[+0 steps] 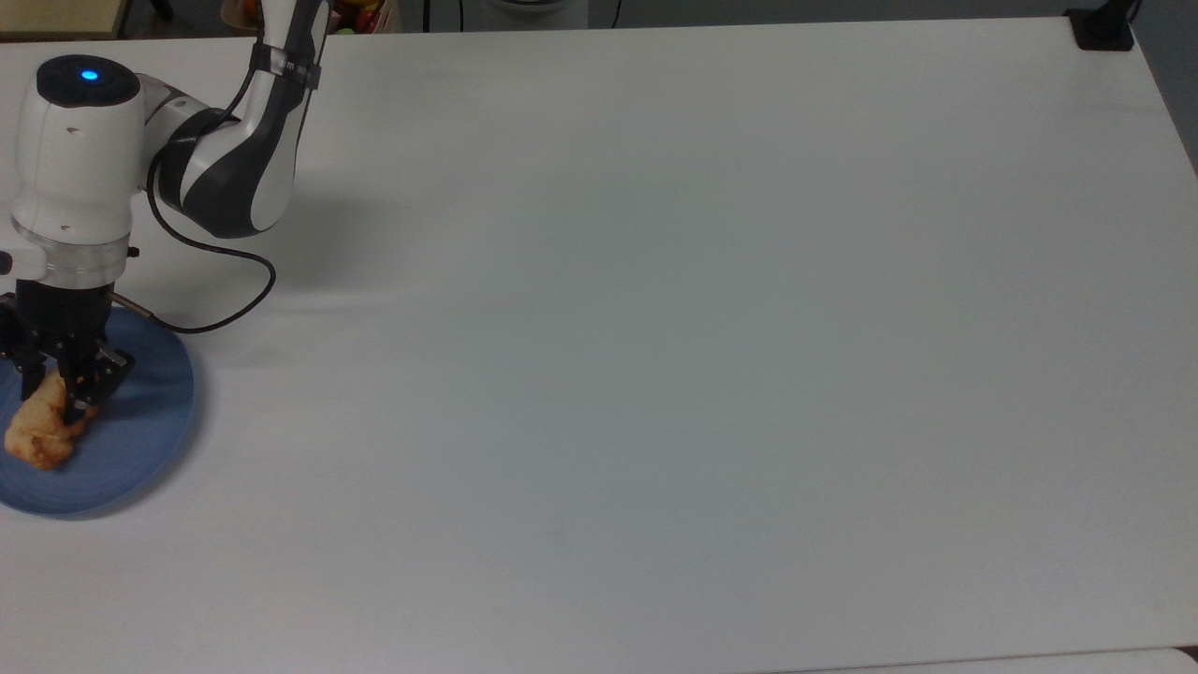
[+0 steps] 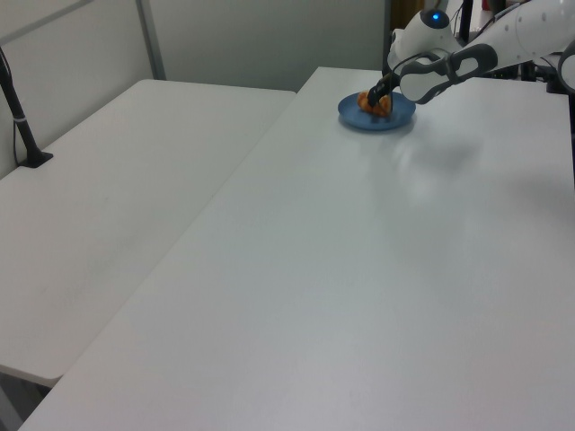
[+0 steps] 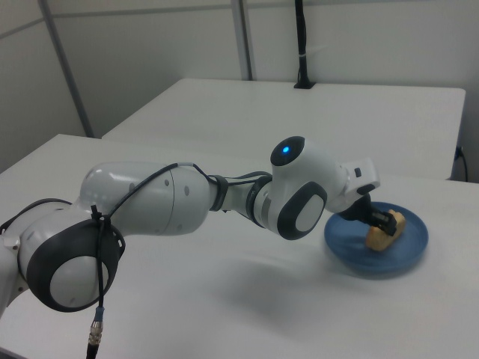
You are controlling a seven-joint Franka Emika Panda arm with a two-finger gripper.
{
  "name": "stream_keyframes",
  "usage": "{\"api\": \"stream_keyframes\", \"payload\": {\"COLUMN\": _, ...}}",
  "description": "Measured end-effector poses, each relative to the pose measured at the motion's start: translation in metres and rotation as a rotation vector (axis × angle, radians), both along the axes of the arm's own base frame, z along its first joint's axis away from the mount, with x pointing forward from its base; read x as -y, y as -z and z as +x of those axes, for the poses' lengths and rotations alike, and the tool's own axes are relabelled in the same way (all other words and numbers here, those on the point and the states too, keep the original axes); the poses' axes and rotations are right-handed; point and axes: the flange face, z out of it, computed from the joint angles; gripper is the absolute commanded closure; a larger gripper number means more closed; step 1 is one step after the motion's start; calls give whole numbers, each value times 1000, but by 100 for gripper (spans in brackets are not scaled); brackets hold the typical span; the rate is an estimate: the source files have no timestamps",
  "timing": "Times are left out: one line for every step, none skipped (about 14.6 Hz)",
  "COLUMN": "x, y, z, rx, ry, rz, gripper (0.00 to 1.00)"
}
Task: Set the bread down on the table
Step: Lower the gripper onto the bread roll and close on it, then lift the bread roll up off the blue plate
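The bread [image 1: 36,435] is a small golden-brown loaf lying on the round blue plate [image 1: 140,440] at the top view's far left edge. My gripper [image 1: 58,393] points down over the loaf's upper end, its black fingers shut on the bread. In the right view the gripper [image 3: 383,221] pinches the bread [image 3: 383,236] above the plate [image 3: 410,253]. The left view has the bread [image 2: 377,102] on the plate [image 2: 379,119] at the far end of the white table [image 2: 359,269]. The table [image 1: 655,328] spreads wide to the top view's right of the plate.
The arm's black cable [image 1: 225,309] loops over the table just beyond the plate. A black clamp base [image 1: 1103,28] sits at the top view's upper right corner. In the left view, a second white table [image 2: 117,180] adjoins, with a black post [image 2: 22,126] on it.
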Motion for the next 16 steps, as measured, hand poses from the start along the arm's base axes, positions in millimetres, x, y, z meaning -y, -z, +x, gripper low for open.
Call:
{"api": "stream_keyframes", "payload": {"x": 0, "y": -1, "z": 0, "rx": 0, "ry": -2, "rz": -2, "gripper": 100}}
{"api": "stream_keyframes", "payload": {"x": 0, "y": -1, "z": 1, "rx": 1, "ry": -4, "rz": -3, "gripper": 100}}
{"api": "stream_keyframes", "payload": {"x": 0, "y": -2, "z": 1, "rx": 2, "ry": -4, "rz": -4, "gripper": 100}}
{"api": "stream_keyframes", "payload": {"x": 0, "y": -4, "z": 2, "rx": 7, "ry": -5, "rz": -6, "gripper": 100}}
{"api": "stream_keyframes", "payload": {"x": 0, "y": -8, "z": 2, "rx": 16, "ry": -5, "rz": -6, "gripper": 100}}
{"api": "stream_keyframes", "payload": {"x": 0, "y": -13, "z": 3, "rx": 29, "ry": -1, "rz": -1, "gripper": 100}}
{"api": "stream_keyframes", "payload": {"x": 0, "y": -21, "z": 4, "rx": 47, "ry": 7, "rz": 8, "gripper": 100}}
{"api": "stream_keyframes", "payload": {"x": 1, "y": -37, "z": 3, "rx": 79, "ry": 20, "rz": 25, "gripper": 100}}
{"api": "stream_keyframes", "payload": {"x": 1, "y": -49, "z": 2, "rx": 100, "ry": 28, "rz": 35, "gripper": 100}}
{"api": "stream_keyframes", "payload": {"x": 0, "y": -64, "z": 1, "rx": 123, "ry": 34, "rz": 45, "gripper": 100}}
{"api": "stream_keyframes", "payload": {"x": -2, "y": -78, "z": -1, "rx": 140, "ry": 35, "rz": 50, "gripper": 100}}
{"api": "stream_keyframes", "payload": {"x": -8, "y": -91, "z": -3, "rx": 152, "ry": 31, "rz": 57, "gripper": 100}}
{"api": "stream_keyframes", "payload": {"x": -17, "y": -101, "z": -6, "rx": 156, "ry": 23, "rz": 66, "gripper": 100}}
{"api": "stream_keyframes", "payload": {"x": -30, "y": -109, "z": -8, "rx": 156, "ry": 12, "rz": 79, "gripper": 100}}
{"api": "stream_keyframes", "payload": {"x": -45, "y": -115, "z": -10, "rx": 145, "ry": 1, "rz": 99, "gripper": 100}}
{"api": "stream_keyframes", "payload": {"x": -72, "y": -121, "z": -13, "rx": 121, "ry": -16, "rz": 134, "gripper": 100}}
